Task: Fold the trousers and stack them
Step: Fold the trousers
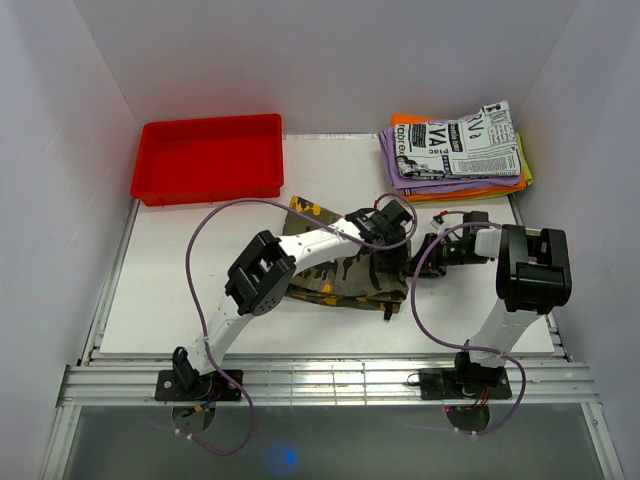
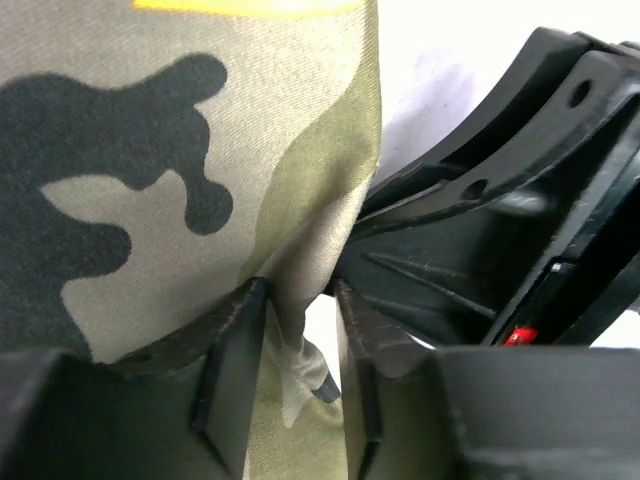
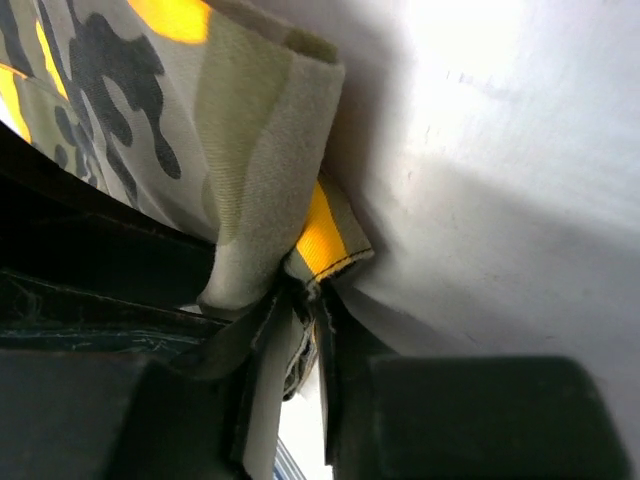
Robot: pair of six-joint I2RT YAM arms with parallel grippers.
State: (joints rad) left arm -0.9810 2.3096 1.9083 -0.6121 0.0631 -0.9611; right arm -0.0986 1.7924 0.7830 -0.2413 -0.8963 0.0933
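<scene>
Looking down from the top camera, you find the trousers (image 1: 345, 272) lying as a flattened, partly folded bundle on the white tabletop (image 1: 170, 290), a little right of centre. Their camouflage print of olive, black and yellow-orange shows on both sides of the left arm (image 1: 300, 255), which reaches across them from its base. The left pincer (image 1: 392, 222) sits over the far right corner of the cloth. The right pincer (image 1: 432, 255) meets the same right-hand edge from the other side, so the two are just beside each other. In the left wrist view, the left pincer (image 2: 298, 292) has its jaws apart. A thin fold of the trousers (image 2: 150, 200) hangs loose in the gap, and a sliver of white shows beside it. The black housing of the right arm (image 2: 500, 240) fills the right of that view, close by. In the right wrist view, the right pincer (image 3: 298, 310) has its jaws drawn nearly together and clamped on a hem of the trousers (image 3: 255, 150), with a yellow patch just above the grip. At the far left of the tabletop you see a red tray (image 1: 210, 160). At the far right stands a stack of folded garments (image 1: 455, 165): a newspaper-print garment (image 1: 470, 140) on top, with purple garments (image 1: 420, 183) and an orange garment (image 1: 408, 119) beneath. The trousers lie apart from both the tray and the stack.
</scene>
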